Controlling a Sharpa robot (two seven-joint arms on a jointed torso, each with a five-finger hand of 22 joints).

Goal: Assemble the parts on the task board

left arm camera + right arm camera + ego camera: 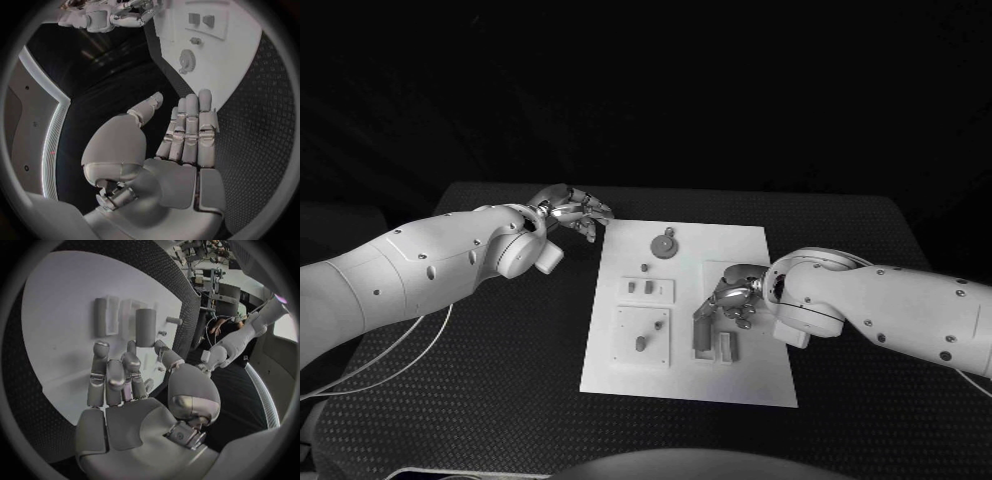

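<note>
The white task board [733, 375] lies in the middle of the table. My right hand [733, 296] hovers over its right half and pinches a grey bar-shaped part [145, 327] between thumb and a finger, the other fingers [100, 370] curled. That part [702, 333] hangs over the board next to a second bar [727, 346]. A grey gear [666, 243] sits near the board's far edge, with small grey pieces [642, 288] in a raised frame below it. My left hand [571, 212] hangs by the board's far left corner, fingers straight, holding nothing.
A raised square plate [642, 335] with a small peg stands on the board's left half. A cable [401, 355] runs over the black table at the left. In the left wrist view the gear [187, 61] lies beyond my flat fingers [190, 130].
</note>
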